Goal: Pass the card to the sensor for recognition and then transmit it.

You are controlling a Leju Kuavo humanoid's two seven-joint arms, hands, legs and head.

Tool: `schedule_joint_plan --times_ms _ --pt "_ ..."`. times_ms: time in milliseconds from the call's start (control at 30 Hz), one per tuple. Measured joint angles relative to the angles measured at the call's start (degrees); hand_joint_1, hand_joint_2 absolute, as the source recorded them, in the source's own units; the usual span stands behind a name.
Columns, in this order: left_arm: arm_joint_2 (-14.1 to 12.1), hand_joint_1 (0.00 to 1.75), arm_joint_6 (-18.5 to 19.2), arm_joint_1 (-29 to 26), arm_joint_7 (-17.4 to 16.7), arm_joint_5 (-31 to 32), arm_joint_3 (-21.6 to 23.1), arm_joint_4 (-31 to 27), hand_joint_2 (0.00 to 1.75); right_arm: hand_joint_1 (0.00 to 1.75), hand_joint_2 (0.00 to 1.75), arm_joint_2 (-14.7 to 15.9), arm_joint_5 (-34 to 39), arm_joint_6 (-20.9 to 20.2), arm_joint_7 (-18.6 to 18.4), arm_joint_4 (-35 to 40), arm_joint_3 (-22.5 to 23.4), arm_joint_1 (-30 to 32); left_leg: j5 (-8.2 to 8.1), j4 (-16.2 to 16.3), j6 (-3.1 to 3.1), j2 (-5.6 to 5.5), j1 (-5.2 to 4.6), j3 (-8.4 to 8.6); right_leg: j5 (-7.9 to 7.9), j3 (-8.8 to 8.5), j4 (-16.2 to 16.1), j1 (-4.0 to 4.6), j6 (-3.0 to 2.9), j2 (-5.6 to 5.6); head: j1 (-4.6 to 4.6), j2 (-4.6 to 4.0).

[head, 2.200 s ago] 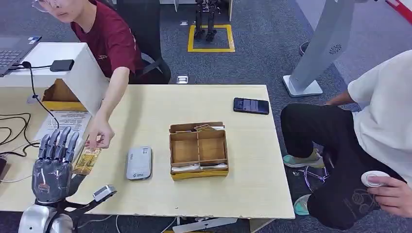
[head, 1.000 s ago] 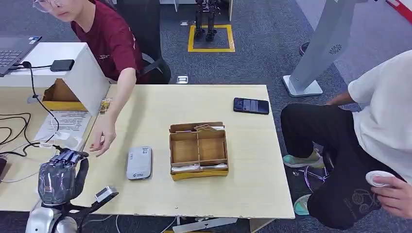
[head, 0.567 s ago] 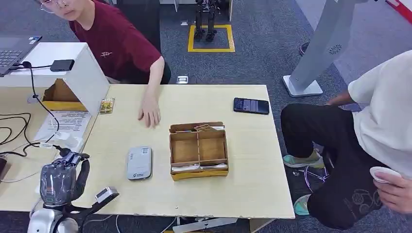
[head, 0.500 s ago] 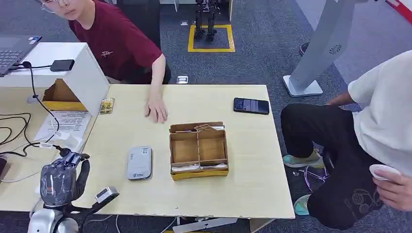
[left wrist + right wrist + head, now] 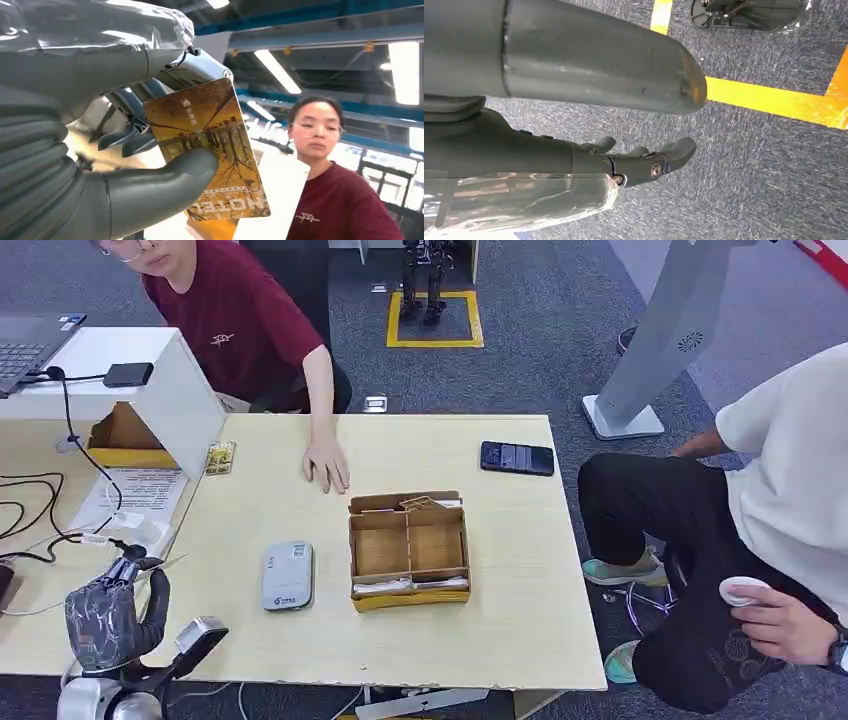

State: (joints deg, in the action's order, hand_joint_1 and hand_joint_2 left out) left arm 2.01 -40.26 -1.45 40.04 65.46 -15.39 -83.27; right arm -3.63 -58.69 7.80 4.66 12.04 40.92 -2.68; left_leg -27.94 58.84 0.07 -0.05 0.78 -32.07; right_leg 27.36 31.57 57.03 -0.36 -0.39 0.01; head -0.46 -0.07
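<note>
Lower now than a moment ago, the left hand (image 5: 108,622) is pinching the card (image 5: 210,150); the right hand (image 5: 644,160) is hanging, seemingly empty; it should be presenting the card flat over the sensor (image 5: 287,576).

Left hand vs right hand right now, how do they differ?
The left hand pinches an orange card between thumb and fingers; the right hand holds nothing. The left hand sits at the table's near-left corner; the right hand hangs over grey carpet. Both are grey.
</note>
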Motion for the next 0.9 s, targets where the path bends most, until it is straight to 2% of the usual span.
schedule_joint_plan --times_ms 167,333,400,533,633,733,800,833,900 --pt "-0.20 1.75 0.02 0.09 -0.81 -7.88 3.22 2.68 1.75 0.00 0.00 0.00 -0.61 -0.02 0.20 0.00 0.61 -0.03 0.00 0.00 0.00 0.00 -0.01 0.00 0.00 0.00 0.00 0.00 0.00 0.00 0.00 0.00" --pt "-0.63 1.75 0.61 0.07 -2.34 -10.51 7.34 3.58 1.75 0.00 0.00 0.00 -0.98 -0.26 0.33 0.00 1.26 -0.05 0.01 0.00 0.02 0.00 -0.01 0.00 -0.01 0.00 0.00 0.00 0.00 -0.01 0.00 0.00" --pt "-0.50 1.75 0.44 -0.09 -3.08 -6.47 8.61 3.65 1.75 0.00 0.00 0.00 -1.46 -0.41 0.35 0.00 1.66 -0.05 0.01 0.00 0.02 0.00 -0.01 -0.01 -0.01 -0.01 0.00 0.00 0.00 0.00 0.02 0.00" --pt "0.55 1.75 0.33 -0.62 -2.53 9.37 8.55 3.65 1.75 0.00 0.00 -0.02 -2.58 -0.59 0.77 0.00 2.05 -0.07 0.01 0.00 0.02 -0.01 -0.01 -0.03 0.00 -0.01 0.00 0.00 0.01 -0.01 0.02 0.00" --pt "1.44 1.75 0.31 -1.00 -1.07 14.71 7.50 3.63 1.75 0.00 0.00 -0.13 -3.28 -0.59 0.98 0.00 2.60 -0.11 0.01 0.00 0.02 0.00 -0.01 -0.02 -0.01 0.00 0.00 0.00 0.01 0.00 0.00 0.00" --pt "2.43 1.75 0.28 -1.03 -1.42 16.90 6.27 3.65 1.75 0.00 0.00 -0.20 -4.04 -0.59 1.01 0.00 3.17 -0.14 0.01 0.01 0.03 -0.01 -0.01 -0.02 0.00 0.01 0.00 0.00 0.01 -0.01 0.00 0.00" --pt "2.69 1.75 0.28 -0.87 -2.36 16.25 6.23 3.84 1.75 0.00 0.00 -0.26 -4.41 -0.59 1.00 0.00 3.32 -0.22 0.01 0.01 0.03 -0.02 0.00 -0.02 0.00 0.01 0.00 0.00 0.01 -0.01 0.00 0.00" --pt "2.91 1.75 0.28 -0.41 -2.36 14.53 6.18 4.57 1.75 0.00 0.00 -0.28 -4.52 -0.59 1.01 0.00 3.39 -0.24 0.01 0.01 0.03 -0.03 -0.01 -0.01 0.00 0.02 0.00 0.00 0.01 -0.03 0.02 0.00" --pt "3.37 1.75 1.25 1.38 -3.33 6.49 6.38 8.91 1.75 0.00 0.00 -0.37 -4.74 -0.59 1.18 0.00 3.67 -0.31 0.04 0.01 0.04 -0.06 -0.01 -0.01 -0.01 0.00 0.00 0.00 0.01 -0.07 0.04 0.00"
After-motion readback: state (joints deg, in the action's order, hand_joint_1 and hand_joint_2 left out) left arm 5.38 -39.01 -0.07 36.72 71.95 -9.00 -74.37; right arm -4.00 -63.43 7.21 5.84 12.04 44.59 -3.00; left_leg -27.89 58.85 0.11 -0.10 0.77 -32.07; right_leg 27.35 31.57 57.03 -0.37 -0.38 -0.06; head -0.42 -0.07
